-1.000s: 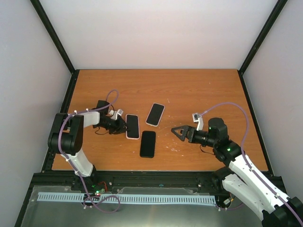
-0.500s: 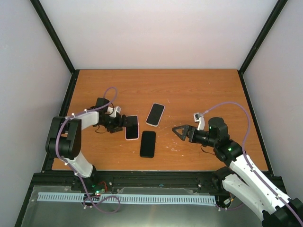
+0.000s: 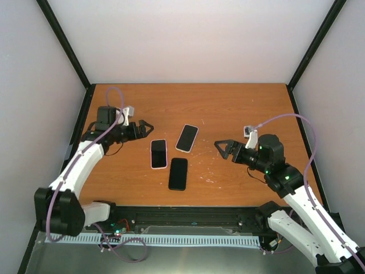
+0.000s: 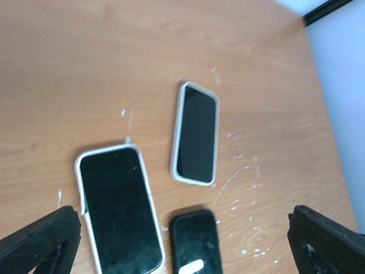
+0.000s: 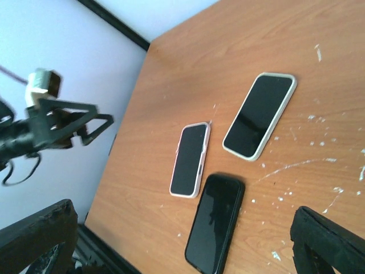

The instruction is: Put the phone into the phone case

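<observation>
Three handsets lie face up mid-table. One with a dark screen sits in a pale pink case (image 3: pixel 158 153) (image 4: pixel 117 208) (image 5: pixel 190 160). Another is in a white case (image 3: pixel 187 138) (image 4: pixel 195 133) (image 5: pixel 260 115). A black one (image 3: pixel 178 173) (image 4: pixel 195 242) (image 5: pixel 215 222) lies nearest the arms; I cannot tell whether it is a bare phone or a cased one. My left gripper (image 3: pixel 146 128) (image 4: pixel 182 228) hangs open and empty, up and to the left of the pink-cased handset. My right gripper (image 3: pixel 222 149) (image 5: pixel 182 228) is open and empty too, off to the right of all three.
The wooden table (image 3: pixel 239 114) carries white scratch marks (image 3: pixel 210 178) right of the black handset. A black frame rail (image 3: pixel 80 134) runs along its left edge, and pale walls stand on three sides. The left gripper (image 5: pixel 74 123) shows in the right wrist view beyond the handsets.
My left gripper has opened, let go of the pink-cased handset and drawn back up and to the left. The right gripper has shifted slightly up and to the right, still open.
</observation>
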Controlling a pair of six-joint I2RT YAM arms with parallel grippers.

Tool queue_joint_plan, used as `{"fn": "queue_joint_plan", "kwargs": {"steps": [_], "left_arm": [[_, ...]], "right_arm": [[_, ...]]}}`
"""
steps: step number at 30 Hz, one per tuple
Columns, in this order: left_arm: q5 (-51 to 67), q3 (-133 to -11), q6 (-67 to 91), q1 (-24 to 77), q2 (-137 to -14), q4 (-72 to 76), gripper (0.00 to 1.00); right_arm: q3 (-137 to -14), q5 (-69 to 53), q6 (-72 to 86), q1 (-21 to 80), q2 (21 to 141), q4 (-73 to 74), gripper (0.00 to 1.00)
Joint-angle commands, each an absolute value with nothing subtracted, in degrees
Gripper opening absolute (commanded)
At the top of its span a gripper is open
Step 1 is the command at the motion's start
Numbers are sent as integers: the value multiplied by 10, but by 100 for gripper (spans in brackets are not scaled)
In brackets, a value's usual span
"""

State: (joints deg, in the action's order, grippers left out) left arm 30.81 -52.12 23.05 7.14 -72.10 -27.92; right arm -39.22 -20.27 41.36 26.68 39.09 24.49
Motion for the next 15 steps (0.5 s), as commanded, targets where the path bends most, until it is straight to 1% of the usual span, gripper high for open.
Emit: {"fn": "queue_joint_plan", "kwargs": {"steps": [1,7,15], "left_arm": [[324,-561,222,71,-640,-270,99],[407,-555,230,71,-548,-208,100],[502,-524,261,71,-487,-146,99]], "right_arm": [[-443,-125,415,269,398,309,100],[-500,-98,396,269,420,347,100],[-532,-59,387,268,410,364,100]]}}
